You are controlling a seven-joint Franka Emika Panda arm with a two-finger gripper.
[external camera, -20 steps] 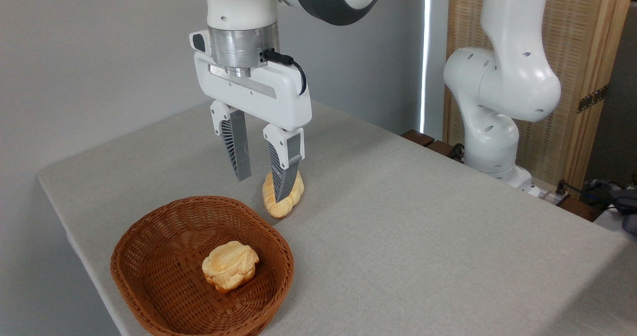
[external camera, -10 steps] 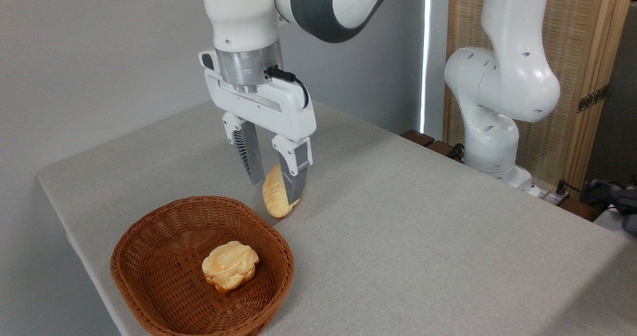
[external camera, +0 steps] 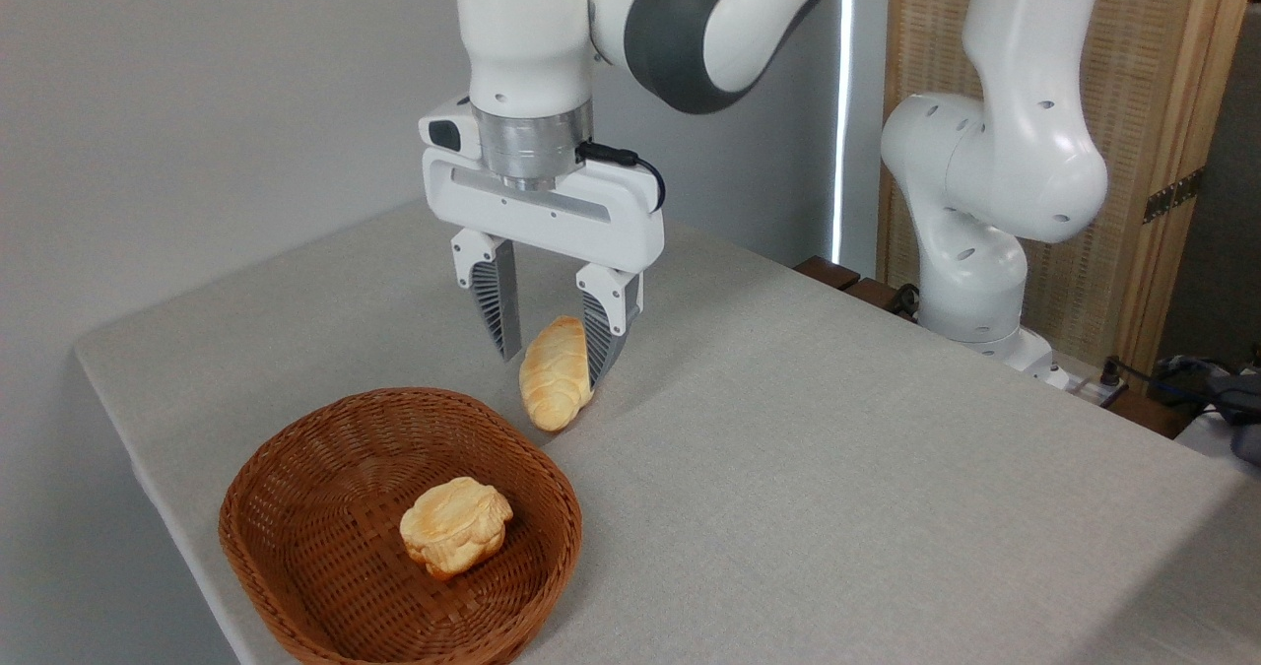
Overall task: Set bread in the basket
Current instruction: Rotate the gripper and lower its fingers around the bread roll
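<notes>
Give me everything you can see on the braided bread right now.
The bread is an elongated golden-yellow loaf with browned plaited ridges. It lies on the grey table just beyond the basket rim, partly hidden behind one of the gripper's open fingers.

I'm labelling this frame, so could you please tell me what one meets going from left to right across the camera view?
basket → bun lying in it → bread → arm's base column at the right. The gripper hangs over the bread with its jaws either side, so it has no separate place.
</notes>
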